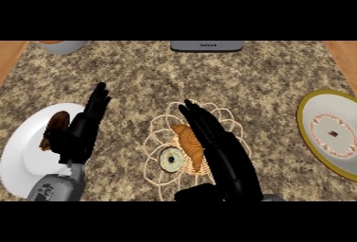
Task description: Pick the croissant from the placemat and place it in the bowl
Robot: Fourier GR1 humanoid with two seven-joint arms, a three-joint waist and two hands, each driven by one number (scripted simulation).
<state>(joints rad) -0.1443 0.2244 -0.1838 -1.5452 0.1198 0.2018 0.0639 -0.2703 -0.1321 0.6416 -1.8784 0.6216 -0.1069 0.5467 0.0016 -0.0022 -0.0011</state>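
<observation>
At the near middle of the bench (209, 80), the croissant (185, 138) is seen on the lacy placemat (159, 130), partly covered by the right hand (226, 160). Its fingers (199, 120) are straight, with nothing held. The left hand (82, 130) is open, held over the white dish (21, 160). The croissant is judged light, flaky and crushable, best taken across its thick middle.

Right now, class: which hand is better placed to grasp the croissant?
The right hand, open, lies over the croissant on the placemat; the left hand is off it, at the view's left.
</observation>
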